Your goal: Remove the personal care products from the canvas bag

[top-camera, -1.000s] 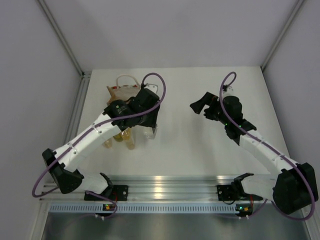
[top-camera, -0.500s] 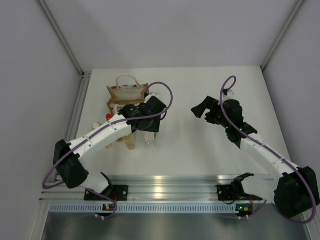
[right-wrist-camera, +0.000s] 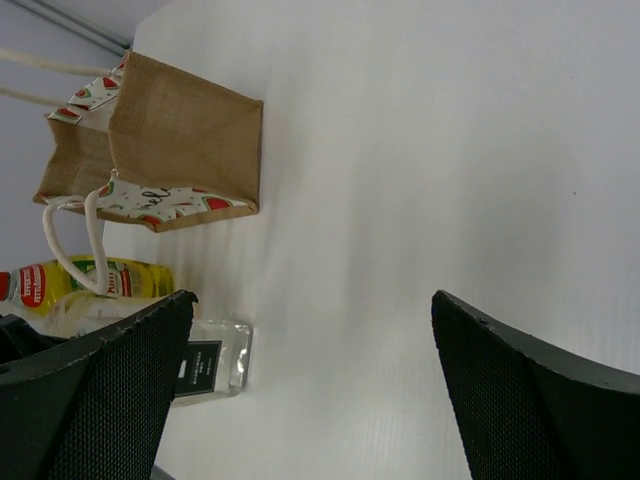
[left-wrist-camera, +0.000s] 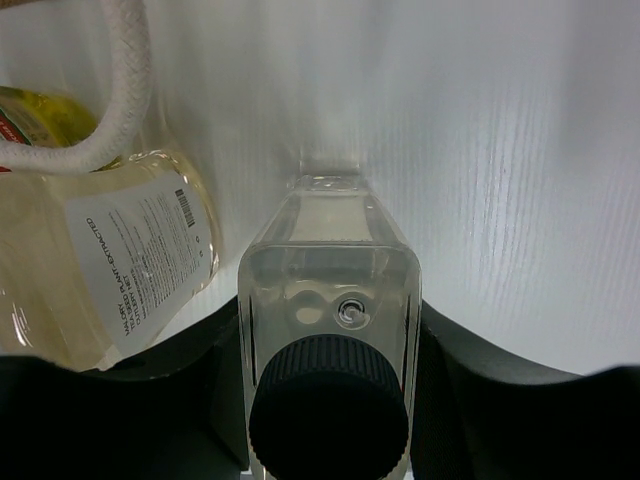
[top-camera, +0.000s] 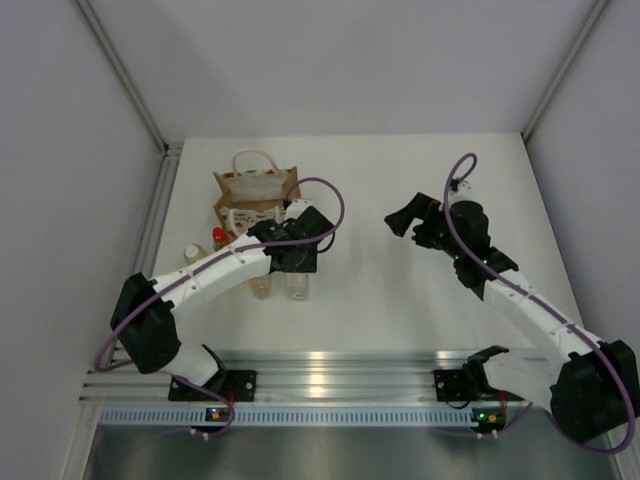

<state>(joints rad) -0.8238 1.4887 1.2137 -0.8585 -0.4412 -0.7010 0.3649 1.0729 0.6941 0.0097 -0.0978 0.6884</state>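
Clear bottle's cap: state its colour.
The cap of the clear bottle is black; the left wrist view shows it best.

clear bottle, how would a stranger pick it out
Find the tan bag at the table's far left. Of the bottles before it, the clear bottle is rightmost, in the left gripper, the only colourless one, black-capped.

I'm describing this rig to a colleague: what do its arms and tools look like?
Both the left arm and right arm have white links, black joints and a looping purple cable. The left tool and right tool are black; the right's fingers show a mesh texture.
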